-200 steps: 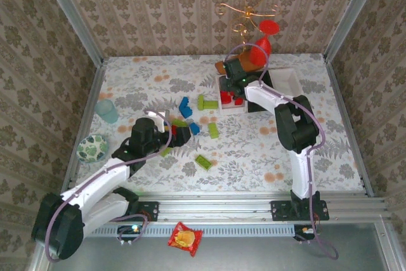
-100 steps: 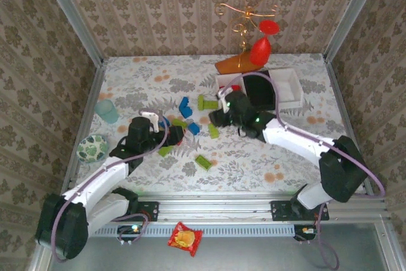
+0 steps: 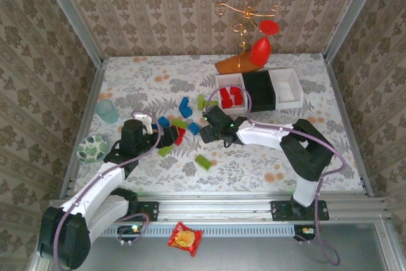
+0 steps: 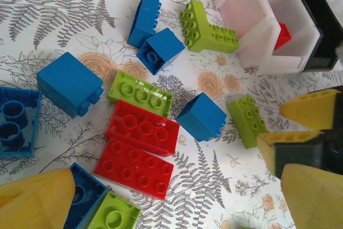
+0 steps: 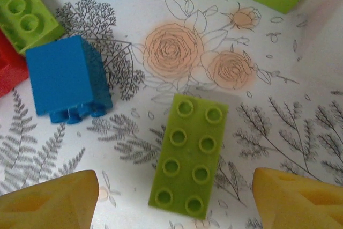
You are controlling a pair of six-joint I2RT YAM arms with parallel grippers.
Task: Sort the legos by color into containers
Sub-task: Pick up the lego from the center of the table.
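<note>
The right claw (image 5: 171, 199) hangs wide open over a lime green brick (image 5: 190, 156), with one finger at the brick's 8 o'clock and the other at 4. The left claw (image 4: 174, 197) is spread open too, above the loose bricks (image 4: 142, 128) scattered mid-table. At 2 o'clock from that pile sit three boxes: the white box (image 3: 232, 112) with red bricks inside, the black box (image 3: 260, 90) and the second white box (image 3: 285, 84).

Red, blue and lime-green legos (image 4: 142, 130) dot the white floral-print tabletop (image 3: 330, 147); containers (image 3: 288, 87) show two white, one black.
</note>
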